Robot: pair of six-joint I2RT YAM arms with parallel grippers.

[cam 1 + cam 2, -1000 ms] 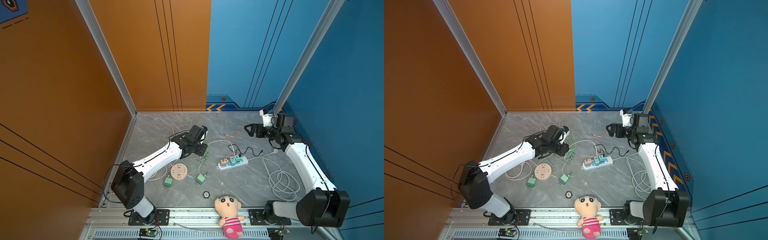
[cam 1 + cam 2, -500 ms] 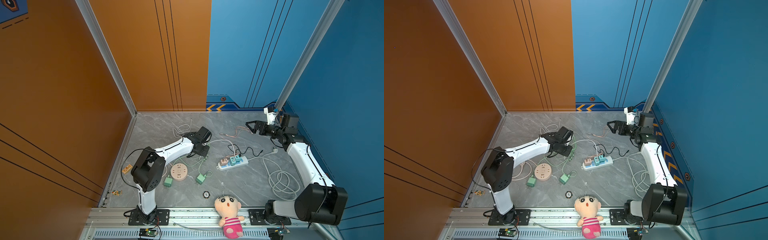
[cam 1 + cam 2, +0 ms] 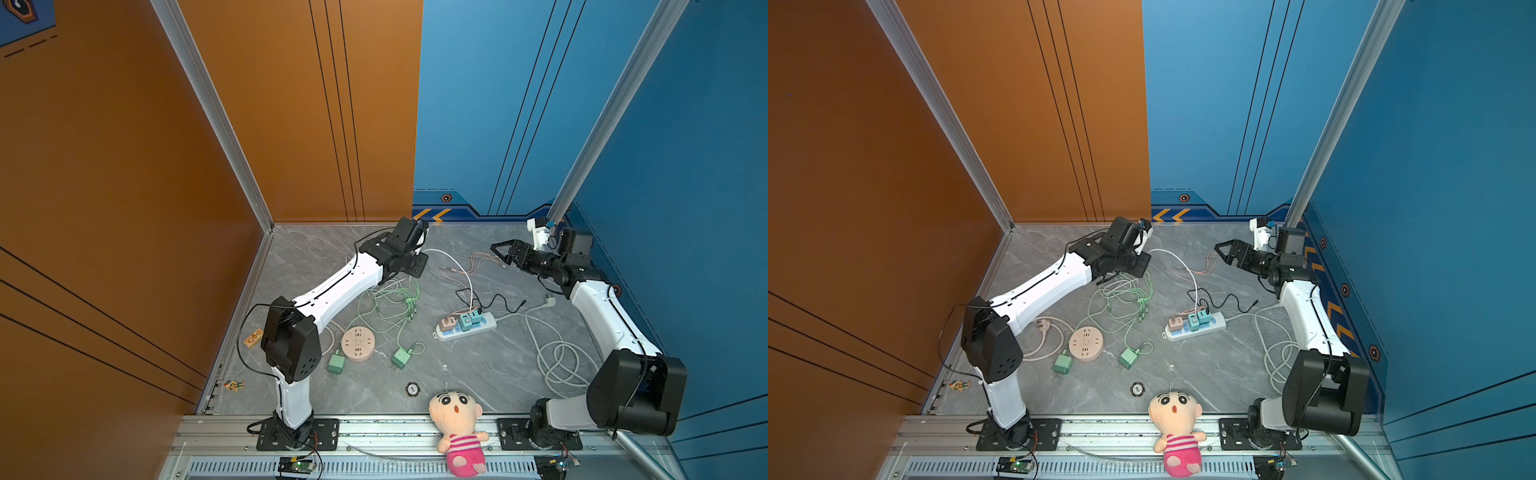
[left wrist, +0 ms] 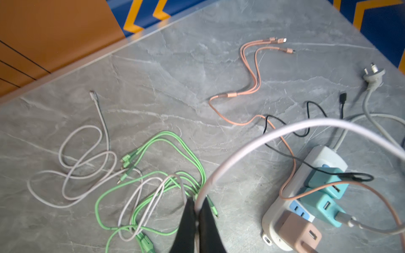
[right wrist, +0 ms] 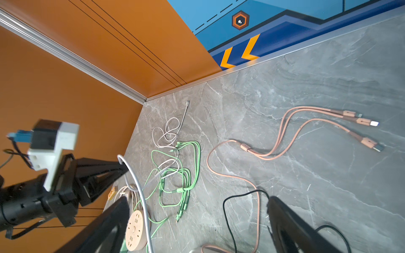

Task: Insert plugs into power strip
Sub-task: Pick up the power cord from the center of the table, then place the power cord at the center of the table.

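Risen toward twelve o'clock, my left claw (image 4: 198,202) clamps the thin pale cable (image 4: 241,149); I pull gently, lest its teal plug (image 4: 317,210) at five o'clock unseat.

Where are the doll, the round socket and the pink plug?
doll (image 3: 455,411), in a top view, on its face.
round socket (image 3: 358,344), in a top view, on the middle of its top.
pink plug (image 4: 297,232), in the left wrist view, on its upper side.

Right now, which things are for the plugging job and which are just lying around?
For the job: white power strip, pink-brown plug and teal plugs in it, two loose green plugs, white cable in left gripper.
Just lying about: doll, round beige socket, small black disc.
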